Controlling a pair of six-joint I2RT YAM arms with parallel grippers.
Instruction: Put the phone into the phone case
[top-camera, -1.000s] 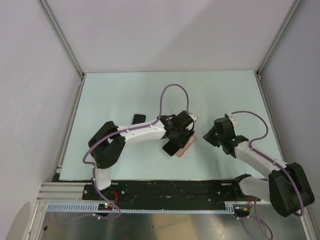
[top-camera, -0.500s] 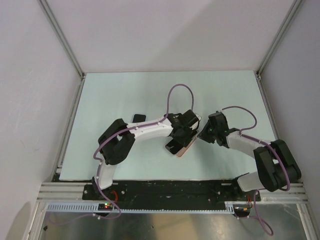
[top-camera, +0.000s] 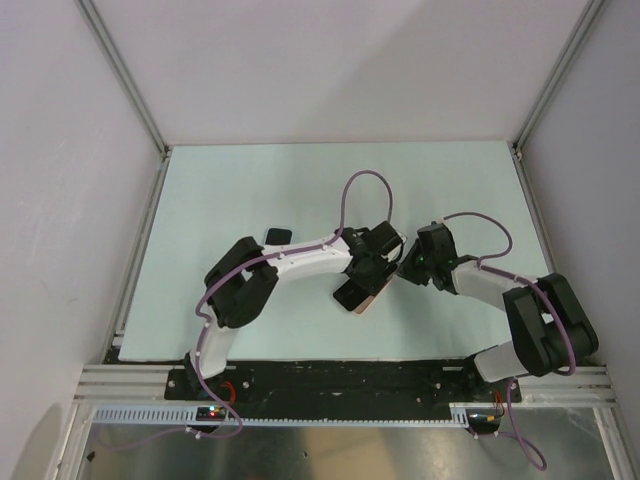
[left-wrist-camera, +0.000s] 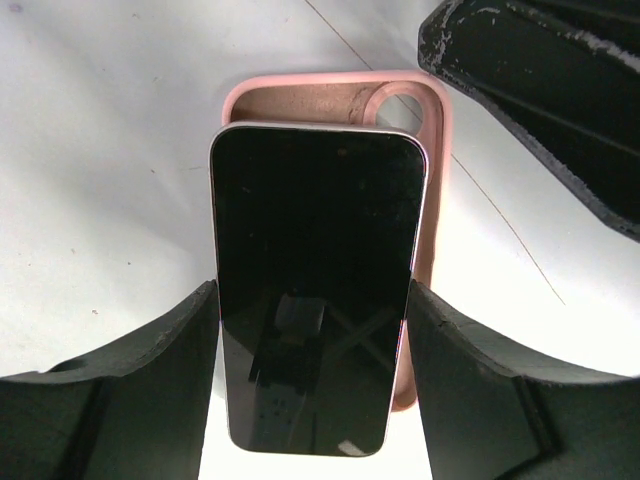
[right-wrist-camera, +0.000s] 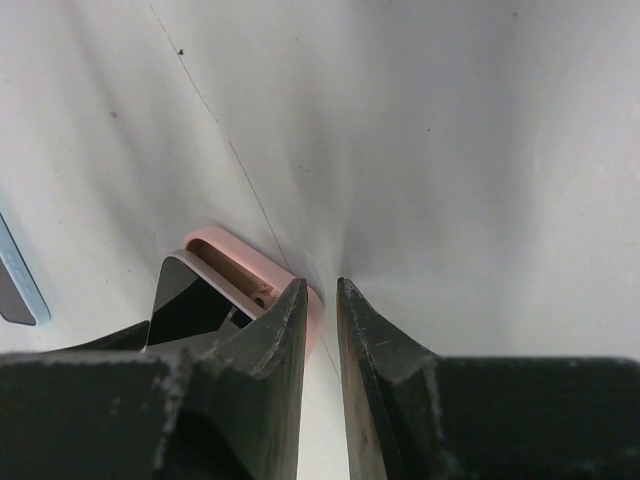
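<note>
From above we count two hands close together at mid tabletop (top-camera: 220, 190). The left hand (top-camera: 362, 278) is over the one phone (top-camera: 350, 293), which lies on the one phone case (top-camera: 374, 298), and the right hand (top-camera: 403, 270) is just beside them. A single small black slab (top-camera: 278, 237) lies apart to the left. In the left wrist view, our left hand's fingers (left-wrist-camera: 130, 380) stand wide and press both long edges of the phone, grasping it. The phone is screen up and only partly seated, so the case's pink end with its round hole juts out beyond it. In the right wrist view, the right hand's fingers (right-wrist-camera: 265, 340) are barely parted and hold nothing, with their tips right by the case's corner.
</note>
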